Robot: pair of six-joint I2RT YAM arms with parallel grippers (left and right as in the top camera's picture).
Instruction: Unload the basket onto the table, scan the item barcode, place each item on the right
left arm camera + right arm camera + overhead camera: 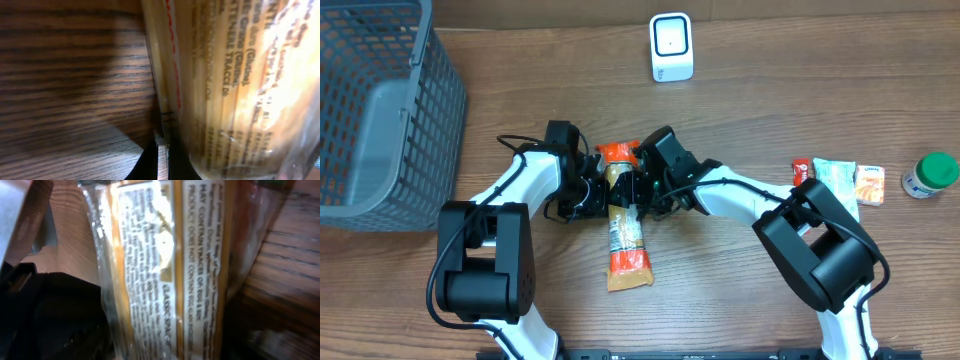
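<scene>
spaghetti packet (625, 238) lying at frame centre, not yet lifted.
left gripper (592, 190) jaws closed at its upper left edge; right gripper (642, 188) opposite, jaw state cannot be told. judged: secure grip first, then lift and turn printed back toward scanner (671, 47), upper centre.

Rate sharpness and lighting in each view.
Overhead: sharp, evenly lit, soft shadows beside the pasta packet. Left wrist: packet too close, print smeared, heavy shadow across the table. Right wrist: central print legible, white glare patches on the plastic, lower right blurred.
</scene>
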